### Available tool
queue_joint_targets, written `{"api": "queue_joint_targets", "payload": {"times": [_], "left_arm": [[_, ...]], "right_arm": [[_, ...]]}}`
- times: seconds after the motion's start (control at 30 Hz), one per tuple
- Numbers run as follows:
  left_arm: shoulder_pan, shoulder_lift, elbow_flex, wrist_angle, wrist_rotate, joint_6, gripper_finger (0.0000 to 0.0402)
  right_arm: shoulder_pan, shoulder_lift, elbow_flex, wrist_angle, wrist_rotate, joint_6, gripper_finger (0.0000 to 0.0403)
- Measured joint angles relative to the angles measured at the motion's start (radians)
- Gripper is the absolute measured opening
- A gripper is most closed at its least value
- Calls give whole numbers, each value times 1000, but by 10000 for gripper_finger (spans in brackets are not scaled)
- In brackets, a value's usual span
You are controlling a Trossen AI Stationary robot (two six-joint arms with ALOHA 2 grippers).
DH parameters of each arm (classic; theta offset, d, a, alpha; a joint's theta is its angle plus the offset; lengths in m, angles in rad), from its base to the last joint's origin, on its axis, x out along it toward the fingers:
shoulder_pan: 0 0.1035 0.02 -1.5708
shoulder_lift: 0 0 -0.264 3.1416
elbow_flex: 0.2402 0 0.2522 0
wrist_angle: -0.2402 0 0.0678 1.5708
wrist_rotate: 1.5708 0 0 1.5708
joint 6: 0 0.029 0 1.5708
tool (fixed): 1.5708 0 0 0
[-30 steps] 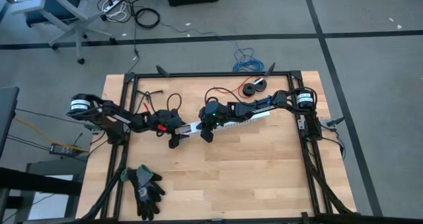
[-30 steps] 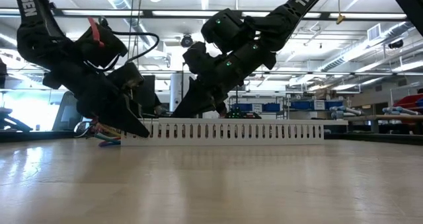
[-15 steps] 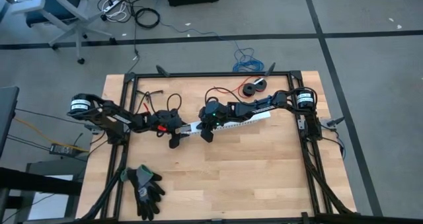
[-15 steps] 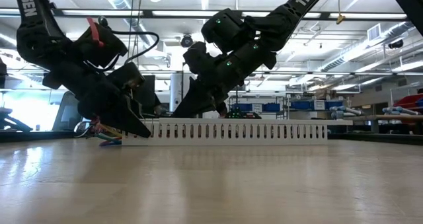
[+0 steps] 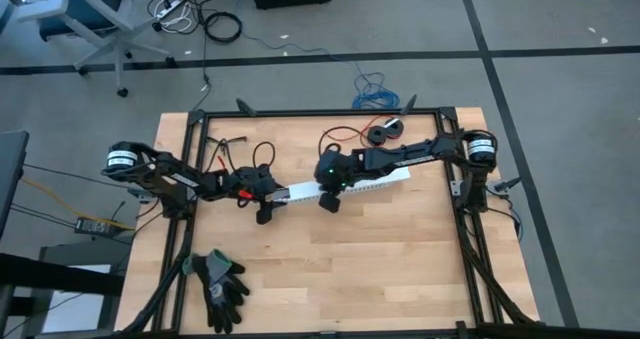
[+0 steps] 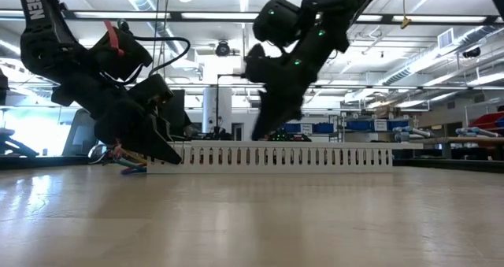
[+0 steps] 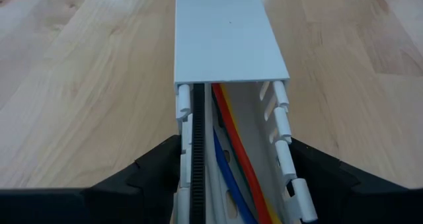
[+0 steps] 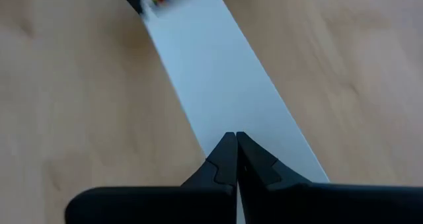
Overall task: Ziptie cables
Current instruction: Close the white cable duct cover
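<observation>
Right now the cables (image 7: 231, 145) lie inside the white slotted duct (image 5: 350, 187), running out of its end nearest the left gripper (image 7: 231, 184). That claw straddles this end, its fingers (image 7: 155, 168) clasping the duct's two walls. Farther along the duct, the right gripper (image 8: 231, 159) hangs over the flat white lid (image 7: 225, 32), its fingers pinched together on nothing.

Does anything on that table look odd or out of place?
A pair of black gloves lies crumpled near the table's front left corner, far from the white cable channel. The channel's lid stops short, leaving the cables exposed.
</observation>
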Motion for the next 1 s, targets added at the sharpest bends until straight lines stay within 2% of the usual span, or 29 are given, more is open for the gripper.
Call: {"api": "queue_joint_targets", "payload": {"times": [0.1, 0.23, 0.4, 0.63, 0.8, 1.0], "left_arm": [[0, 0, 0, 0, 0, 0, 246], [0, 0, 0, -1, 0, -1, 246], [1, 0, -3, -2, 0, -2, 246], [1, 0, 4, -9, 0, -3, 246], [1, 2, 8, -9, -2, -2, 246], [1, 2, 10, -8, -3, -3, 246]], "right_arm": [[-6, -36, -14, -125, 39, 4, 0], [-15, -71, -61, -132, 40, 32, 0], [-30, -28, -87, -6, -49, 55, 0], [-29, 133, -10, 230, -136, 48, 0], [-25, 159, 30, 262, -136, 25, 0], [-18, 133, 30, 300, -101, -35, 0]]}}
